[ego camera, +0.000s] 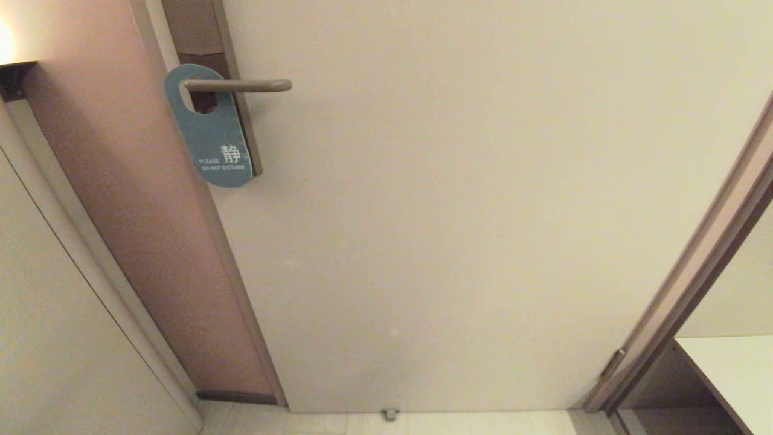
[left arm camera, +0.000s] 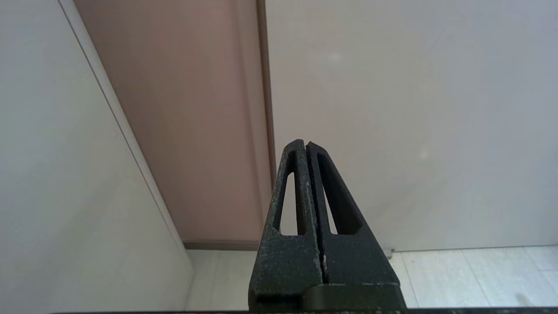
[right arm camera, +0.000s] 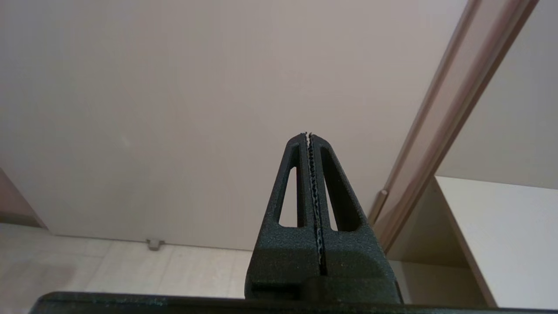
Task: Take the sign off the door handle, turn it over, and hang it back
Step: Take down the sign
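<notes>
A reddish-brown panel (ego camera: 139, 229) flanks the pale door (ego camera: 459, 211) at left. The sign (ego camera: 212, 136) hangs teal face out on the door handle (ego camera: 241, 86), nothing before it. Low down, the left pincer (left arm camera: 304, 146) and right pincer (right arm camera: 308, 137) are both closed, empty. A white shelf (ego camera: 734, 374) stands far right.

door handle (ego camera: 241, 86) carries the sign (ego camera: 212, 136), teal face out.

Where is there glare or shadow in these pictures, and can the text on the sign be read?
Head view: a lamp glares at the upper left corner; the sign on the door handle shows small, soft but readable lettering. Wrist views: even light, no glare; the left gripper and right gripper appear dark.
</notes>
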{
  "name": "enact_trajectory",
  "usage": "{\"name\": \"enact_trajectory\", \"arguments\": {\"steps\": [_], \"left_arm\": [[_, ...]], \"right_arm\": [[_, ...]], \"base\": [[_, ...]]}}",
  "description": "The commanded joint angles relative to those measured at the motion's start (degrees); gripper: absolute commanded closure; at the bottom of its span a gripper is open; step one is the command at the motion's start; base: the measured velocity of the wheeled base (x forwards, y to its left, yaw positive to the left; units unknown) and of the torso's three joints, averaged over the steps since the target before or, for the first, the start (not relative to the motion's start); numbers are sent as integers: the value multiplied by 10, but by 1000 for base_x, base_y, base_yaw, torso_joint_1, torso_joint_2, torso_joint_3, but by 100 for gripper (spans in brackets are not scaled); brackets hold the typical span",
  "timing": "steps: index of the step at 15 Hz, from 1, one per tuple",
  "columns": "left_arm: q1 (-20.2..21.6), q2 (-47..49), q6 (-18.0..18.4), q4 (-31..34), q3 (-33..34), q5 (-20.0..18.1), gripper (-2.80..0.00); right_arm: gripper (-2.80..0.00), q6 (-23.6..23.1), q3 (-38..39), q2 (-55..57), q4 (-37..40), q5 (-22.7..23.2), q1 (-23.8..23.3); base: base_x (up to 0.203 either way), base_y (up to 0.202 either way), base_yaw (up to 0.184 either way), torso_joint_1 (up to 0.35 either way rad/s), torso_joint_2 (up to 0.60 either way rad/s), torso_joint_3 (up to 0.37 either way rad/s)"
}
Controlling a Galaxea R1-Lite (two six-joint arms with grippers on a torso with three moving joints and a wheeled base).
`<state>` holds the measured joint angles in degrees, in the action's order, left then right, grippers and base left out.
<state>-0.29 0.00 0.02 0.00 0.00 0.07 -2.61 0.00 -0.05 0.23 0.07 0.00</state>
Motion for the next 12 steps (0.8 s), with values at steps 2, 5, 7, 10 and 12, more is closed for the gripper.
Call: {"name": "enact_trajectory", "arguments": {"steps": [2,5,7,10,12], "left_arm": [[0,0,-1,0,0,0,0],[0,0,-1,0,0,0,0],[0,0,-1,0,0,0,0],[0,0,-1,0,0,0,0],[0,0,-1,0,0,0,0]], "right_arm": [[0,0,0,0,0,0,0],[0,0,0,0,0,0,0],[0,0,0,0,0,0,0],[0,0,0,0,0,0,0],[0,0,0,0,0,0,0]], "base": [[3,144,1,2,2,2],[0,195,-1,4,4,1],[0,192,-3,2,3,2],[0,194,0,2,6,4],[0,194,2,3,-1,0]]}}
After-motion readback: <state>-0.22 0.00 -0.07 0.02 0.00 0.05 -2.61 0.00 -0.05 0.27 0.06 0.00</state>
